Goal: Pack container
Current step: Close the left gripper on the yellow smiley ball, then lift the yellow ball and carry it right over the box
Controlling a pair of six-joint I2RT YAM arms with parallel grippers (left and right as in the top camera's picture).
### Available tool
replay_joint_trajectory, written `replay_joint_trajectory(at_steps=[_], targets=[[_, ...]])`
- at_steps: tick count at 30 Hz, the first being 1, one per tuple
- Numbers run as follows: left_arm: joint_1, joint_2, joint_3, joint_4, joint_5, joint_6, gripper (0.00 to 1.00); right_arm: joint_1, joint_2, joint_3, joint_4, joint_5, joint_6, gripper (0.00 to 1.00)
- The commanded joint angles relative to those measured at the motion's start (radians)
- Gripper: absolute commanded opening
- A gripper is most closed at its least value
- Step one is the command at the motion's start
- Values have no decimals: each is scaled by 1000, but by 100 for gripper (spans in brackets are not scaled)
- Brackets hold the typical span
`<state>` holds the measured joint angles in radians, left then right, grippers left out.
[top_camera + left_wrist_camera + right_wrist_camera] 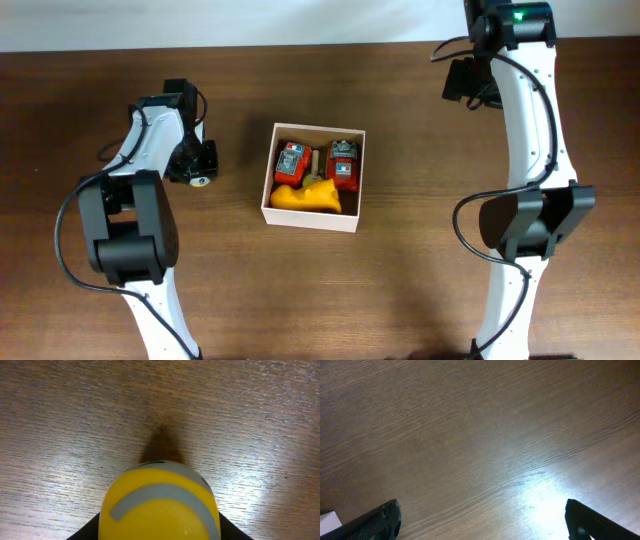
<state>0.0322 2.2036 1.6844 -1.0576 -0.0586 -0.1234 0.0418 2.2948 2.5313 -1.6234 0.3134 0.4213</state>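
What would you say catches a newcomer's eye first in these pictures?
The white-walled container at mid-table stands out, with two red toys and a yellow piece inside. To its left, the left gripper grips a round banded toy, yellow and grey, which fills the bottom centre of the left wrist view. The right gripper hangs open over bare table at the far right.

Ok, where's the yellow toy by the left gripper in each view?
Overhead: yellow toy left of the box, middle height.
Left wrist: the toy fills bottom centre.
Right wrist: not in it.
Shared landmark: the brown wooden table.
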Motion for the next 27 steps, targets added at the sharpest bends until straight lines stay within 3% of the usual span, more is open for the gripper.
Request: replay_joint_trajectory(at_steps=[1, 15, 27], targets=[[3, 8, -2, -13, 7, 6, 41, -3, 2, -2, 0, 1, 5, 99], [3, 8, 91, -73, 7, 96, 41, -3, 2, -2, 0, 1, 5, 99], [-33, 8, 492, -351, 8, 182, 41, -3, 2, -2, 0, 1, 5, 99]])
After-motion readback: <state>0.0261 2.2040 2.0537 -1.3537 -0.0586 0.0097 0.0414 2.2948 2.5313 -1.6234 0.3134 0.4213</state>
